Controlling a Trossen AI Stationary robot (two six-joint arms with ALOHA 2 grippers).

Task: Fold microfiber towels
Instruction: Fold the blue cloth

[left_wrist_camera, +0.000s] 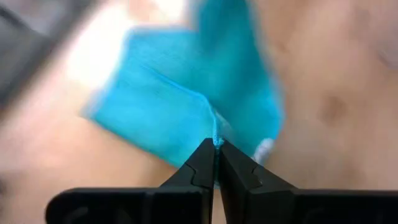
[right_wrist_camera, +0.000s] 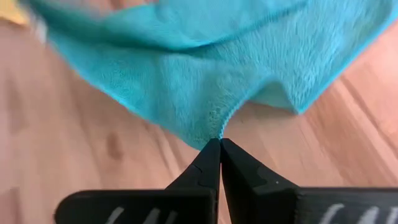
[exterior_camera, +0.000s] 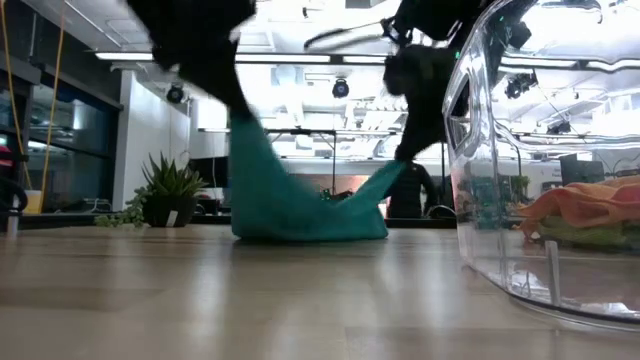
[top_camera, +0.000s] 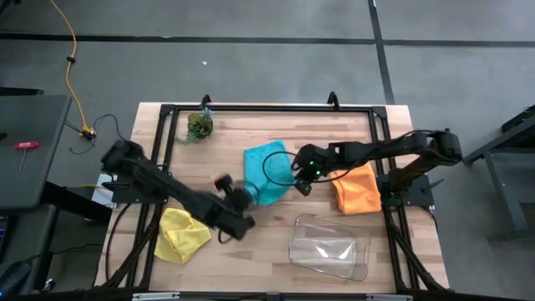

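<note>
Reaching inward, left pincer (top_camera: 245,199) and right pincer (top_camera: 298,171) each pinch teal towel (top_camera: 266,171) edges.

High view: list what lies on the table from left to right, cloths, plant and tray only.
yellow towel → small leafy plant → teal towel, pinched by the left gripper and the right gripper → clear plastic tray → orange towel.

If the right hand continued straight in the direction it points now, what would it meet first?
Most likely more of the teal towel, since the right hand is shut on its edge and the cloth spreads directly ahead. The left hand lies beyond, though depth is unclear.
</note>
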